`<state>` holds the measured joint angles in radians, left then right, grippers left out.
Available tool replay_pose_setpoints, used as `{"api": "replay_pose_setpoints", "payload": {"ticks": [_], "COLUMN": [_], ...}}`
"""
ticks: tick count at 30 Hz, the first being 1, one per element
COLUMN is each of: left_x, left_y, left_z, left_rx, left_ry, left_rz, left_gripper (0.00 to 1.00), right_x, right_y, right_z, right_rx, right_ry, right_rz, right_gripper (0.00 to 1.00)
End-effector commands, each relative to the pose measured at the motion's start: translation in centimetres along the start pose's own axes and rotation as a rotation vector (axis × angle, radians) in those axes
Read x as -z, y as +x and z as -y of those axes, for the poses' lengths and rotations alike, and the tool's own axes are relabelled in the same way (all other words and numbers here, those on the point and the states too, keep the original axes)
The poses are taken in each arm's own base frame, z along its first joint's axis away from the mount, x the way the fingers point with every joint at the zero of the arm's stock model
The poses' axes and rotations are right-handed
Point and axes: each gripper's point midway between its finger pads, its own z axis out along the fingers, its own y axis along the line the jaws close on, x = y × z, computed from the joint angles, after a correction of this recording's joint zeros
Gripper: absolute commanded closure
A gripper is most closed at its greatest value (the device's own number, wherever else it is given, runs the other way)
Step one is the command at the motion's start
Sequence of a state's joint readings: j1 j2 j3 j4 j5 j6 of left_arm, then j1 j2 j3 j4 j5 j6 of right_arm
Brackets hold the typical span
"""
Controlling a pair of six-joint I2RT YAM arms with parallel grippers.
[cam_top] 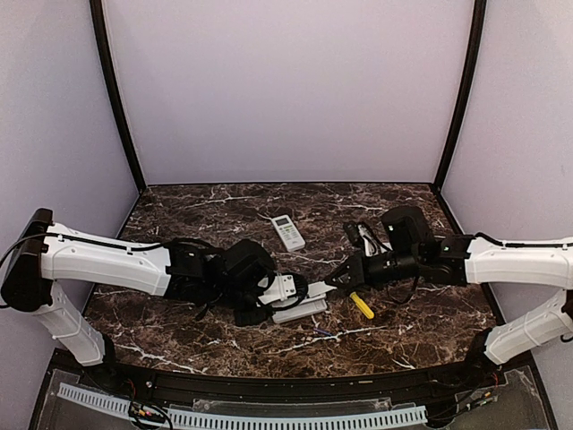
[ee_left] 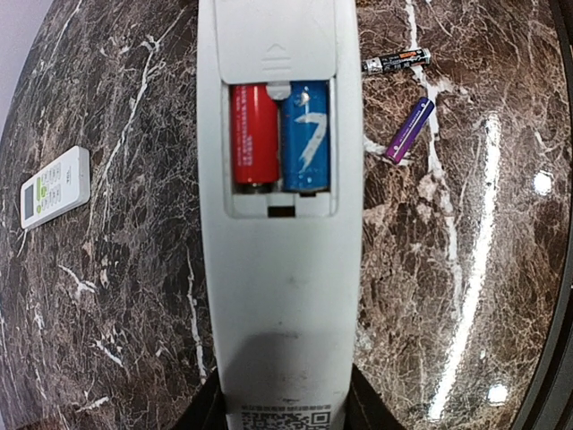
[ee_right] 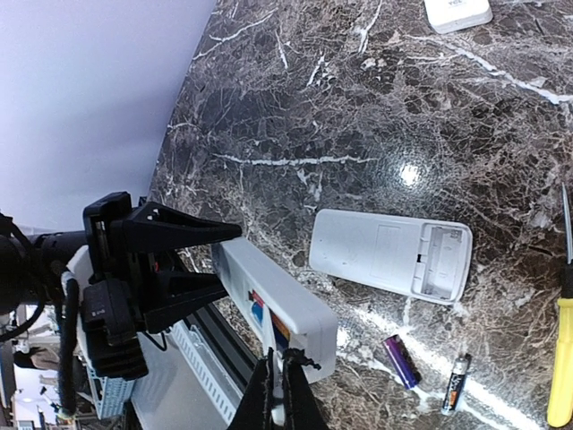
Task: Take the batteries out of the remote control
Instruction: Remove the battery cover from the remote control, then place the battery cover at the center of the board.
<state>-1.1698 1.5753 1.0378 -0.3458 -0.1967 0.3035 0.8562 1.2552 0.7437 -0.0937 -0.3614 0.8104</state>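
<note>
Clamped white remote (ee_left: 279,296) in left gripper (ee_left: 282,408), red battery (ee_left: 253,134) and blue battery (ee_left: 306,134) seated in open bay; pressed right gripper (ee_right: 277,367) fingers together at its battery end; flanked right by loose purple battery (ee_left: 409,130), black battery (ee_left: 396,62); carried QR-coded label (ee_left: 282,417), print unreadable

You are working in a robot test booth, a lab rig rather than a home. Plain pale lilac wall panels (cam_top: 286,90) close you in at nine, twelve and three o'clock, framed by thin black curved poles (cam_top: 115,98). The dark brown marble-pattern tabletop (cam_top: 215,210) has two white-and-black robot arms (cam_top: 107,260) mounted along its six o'clock edge, just behind a white slotted plastic cable duct (cam_top: 269,418).
</note>
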Motion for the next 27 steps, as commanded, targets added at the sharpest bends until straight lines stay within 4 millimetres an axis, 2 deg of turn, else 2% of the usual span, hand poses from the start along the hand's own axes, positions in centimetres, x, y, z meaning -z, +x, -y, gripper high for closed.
{"api": "replay_pose_setpoints", "payload": {"ticks": [1, 9, 14, 19, 24, 27], "left_x": [0.3, 0.4, 0.7, 1.4, 2.9, 4.4], "left_y": [-0.3, -0.4, -0.5, -0.5, -0.6, -1.0], "left_z": [0.0, -0.3, -0.7, -2.9, -6.4, -7.6], "left_rx": [-0.003, 0.006, 0.017, 0.086, 0.198, 0.239], "left_ry": [-0.004, -0.015, -0.025, -0.032, -0.048, -0.053], "left_rz": [0.011, 0.019, 0.030, 0.040, 0.065, 0.110], "left_gripper": [0.78, 0.78, 0.78, 0.79, 0.78, 0.78], "right_x": [0.8, 4.0, 6.0, 8.9, 11.6, 12.5], "right_y": [-0.5, -2.5, -3.6, -5.2, -7.0, -8.6], "right_z": [0.2, -2.2, -1.7, 1.4, 6.1, 8.8], "right_rx": [-0.028, -0.034, 0.011, 0.085, 0.115, 0.133], "right_ry": [-0.019, -0.120, -0.032, 0.204, 0.461, 0.597], "right_rz": [0.028, 0.119, 0.171, 0.220, 0.238, 0.246], "right_gripper": [1.00, 1.00, 1.00, 1.00, 1.00, 1.00]}}
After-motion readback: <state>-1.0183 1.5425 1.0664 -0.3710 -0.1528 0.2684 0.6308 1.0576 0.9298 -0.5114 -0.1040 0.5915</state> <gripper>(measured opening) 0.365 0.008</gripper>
